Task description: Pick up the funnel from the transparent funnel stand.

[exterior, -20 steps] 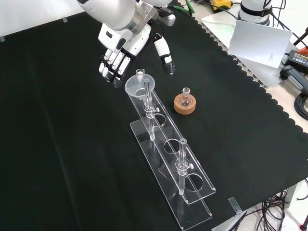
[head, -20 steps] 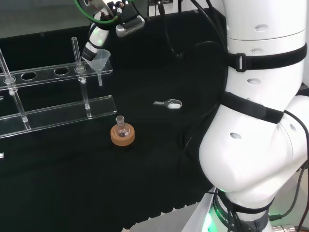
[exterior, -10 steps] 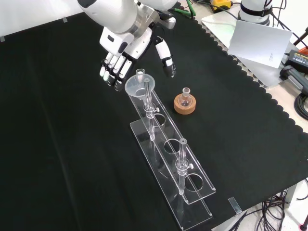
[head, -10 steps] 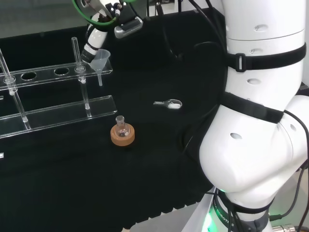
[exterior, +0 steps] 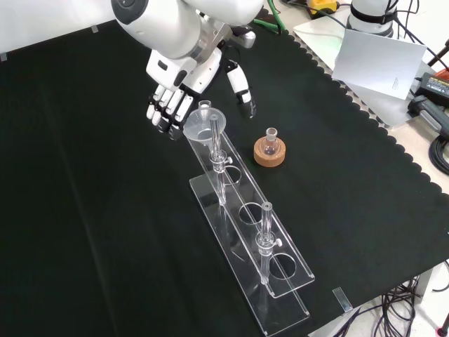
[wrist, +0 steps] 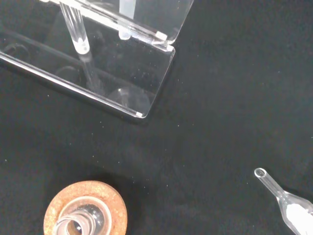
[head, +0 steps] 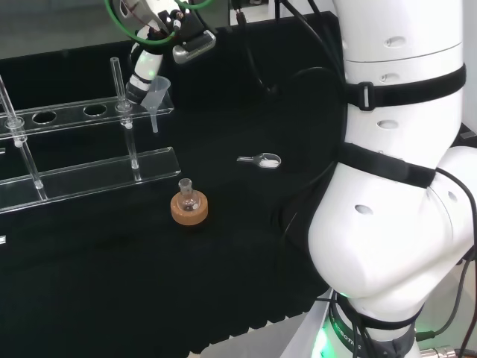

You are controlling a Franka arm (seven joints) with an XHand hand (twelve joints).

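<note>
One funnel (exterior: 202,123) sits upright, stem down, in the end hole of the stand (exterior: 245,232). Hand (exterior: 172,88) hovers just beside its rim, fingers (exterior: 163,111) on one side, thumb on the other, spread wide, holding nothing.

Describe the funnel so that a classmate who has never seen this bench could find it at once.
Find the long clear funnel stand on the black cloth. At its end nearest the hand sits the funnel. It is the one wide cone-shaped piece; the stand's other holes are bare.
</note>
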